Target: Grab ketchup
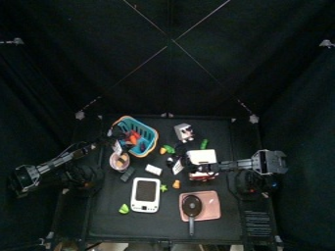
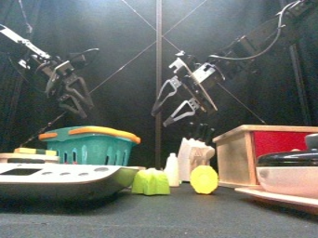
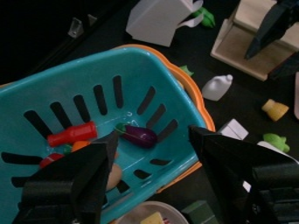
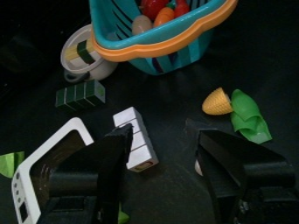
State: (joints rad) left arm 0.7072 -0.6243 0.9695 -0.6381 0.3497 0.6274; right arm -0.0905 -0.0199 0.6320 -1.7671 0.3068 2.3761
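Observation:
The ketchup (image 3: 73,134) is a small red bottle lying inside the teal basket (image 3: 128,66), next to a purple eggplant (image 3: 140,135). My left gripper (image 3: 146,171) is open and hangs above the basket's near rim, a little way from the ketchup. In the top view the left gripper (image 1: 116,147) is at the basket's (image 1: 131,129) front edge. My right gripper (image 4: 163,162) is open and empty near a white sliced block at mid-table. In the front view both grippers, left (image 2: 69,88) and right (image 2: 187,98), hang above the table.
A wooden box (image 1: 203,162) stands under the right arm. A white scale (image 1: 145,194) and a pan (image 1: 199,206) lie near the front. A white carton (image 3: 163,17), small white bottle (image 3: 218,86), a yellow piece (image 4: 216,101) and a green piece (image 4: 247,118) lie around the basket.

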